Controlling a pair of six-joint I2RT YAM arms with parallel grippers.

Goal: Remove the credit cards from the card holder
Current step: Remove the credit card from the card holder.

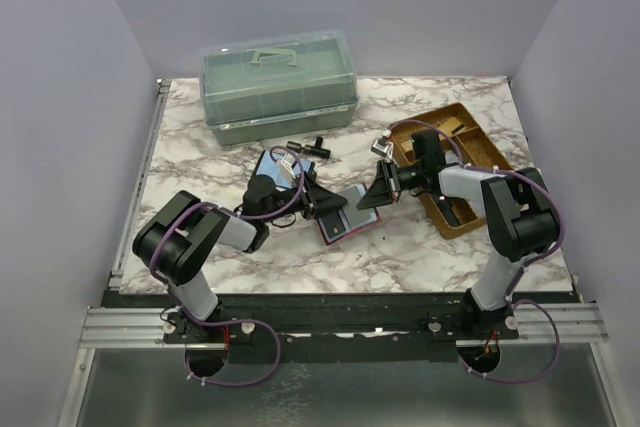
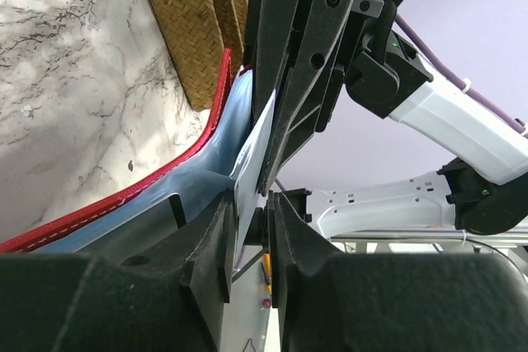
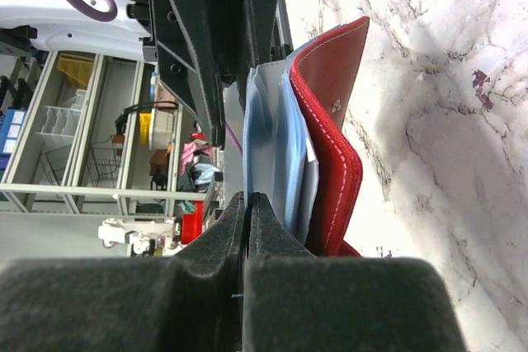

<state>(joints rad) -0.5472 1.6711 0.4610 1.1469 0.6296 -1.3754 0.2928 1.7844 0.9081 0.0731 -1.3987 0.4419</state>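
Note:
The red card holder (image 1: 345,222) lies open mid-table, one half raised (image 3: 330,121); its red rim and blue panel show in the left wrist view (image 2: 210,121). A pale blue sleeve page (image 2: 252,154) stands on edge beside the blue panels (image 3: 262,138). My left gripper (image 1: 325,202) has its jaws close on both sides of the page's near end (image 2: 254,220), a thin gap showing beside it. My right gripper (image 1: 375,197) is shut on the page's opposite edge (image 3: 247,204). More pale sheets sit in the holder.
A green lidded box (image 1: 278,82) stands at the back. A wicker tray (image 1: 470,142) lies at the right, close behind the right gripper (image 2: 190,22). A dark-edged blue case (image 1: 272,162) and a small black item (image 1: 310,149) lie behind the left gripper.

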